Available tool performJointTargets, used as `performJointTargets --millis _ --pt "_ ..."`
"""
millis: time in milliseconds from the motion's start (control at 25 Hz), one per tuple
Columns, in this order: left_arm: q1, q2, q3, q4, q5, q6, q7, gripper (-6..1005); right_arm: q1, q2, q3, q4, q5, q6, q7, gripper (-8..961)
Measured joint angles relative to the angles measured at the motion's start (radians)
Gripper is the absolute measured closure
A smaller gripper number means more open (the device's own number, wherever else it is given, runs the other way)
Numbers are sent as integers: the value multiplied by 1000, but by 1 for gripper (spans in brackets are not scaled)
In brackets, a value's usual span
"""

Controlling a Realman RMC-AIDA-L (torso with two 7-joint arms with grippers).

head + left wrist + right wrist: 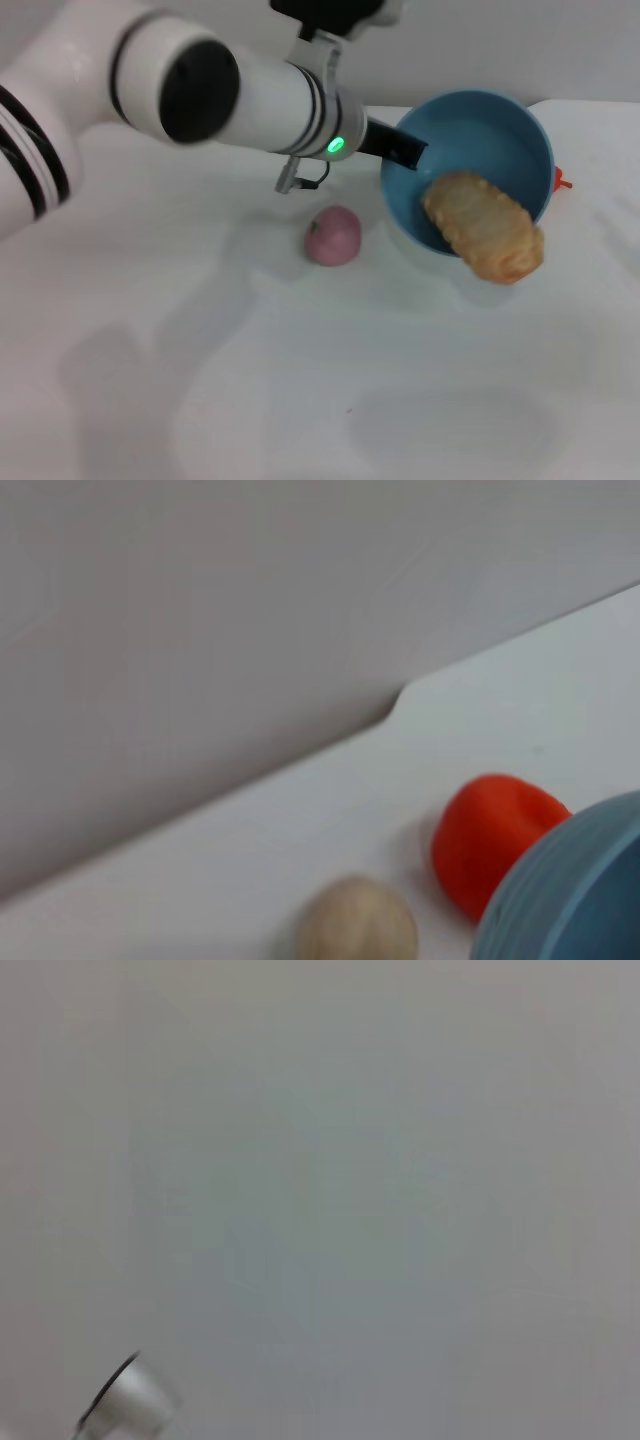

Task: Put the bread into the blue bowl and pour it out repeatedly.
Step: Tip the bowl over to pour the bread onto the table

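Note:
In the head view the blue bowl (480, 130) hangs tipped on its side above the table, its mouth facing me. My left gripper (406, 151) is shut on the bowl's rim at its left side. The bread (484, 227), golden-tan with its pale crumbly face up, lies half over the bowl's lower rim, its far end sticking out toward the table. A curved piece of the bowl's outer wall (580, 895) fills a corner of the left wrist view. My right gripper shows only as a silver fingertip at the bottom left of the right wrist view.
A pink-purple round fruit (332, 236) lies on the white table (300, 380) left of the bowl. A red toy (492, 840) and a small beige ball (358, 926) sit behind the bowl; the red toy (563, 180) peeks out at its right.

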State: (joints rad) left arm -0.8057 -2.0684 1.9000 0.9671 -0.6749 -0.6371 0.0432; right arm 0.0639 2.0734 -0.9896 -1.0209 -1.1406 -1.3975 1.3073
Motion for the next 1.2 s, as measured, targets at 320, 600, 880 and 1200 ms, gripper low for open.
performJointTargets --millis 320,600,880,1200 --pt "-40 -10 118 -148 60 305 -11 1000 7 -2 149 165 18 -122 -27 523" --pt "-12 -10 177 -209 64 551 -7 1000 10 -3 179 193 19 -133 -36 523" --pt "4 -10 281 -313 62 829 42 1000 19 -3 173 209 14 -134 -39 524" --pt "23 -10 300 -380 58 977 254 999 29 -2 179 239 13 -134 -39 524"
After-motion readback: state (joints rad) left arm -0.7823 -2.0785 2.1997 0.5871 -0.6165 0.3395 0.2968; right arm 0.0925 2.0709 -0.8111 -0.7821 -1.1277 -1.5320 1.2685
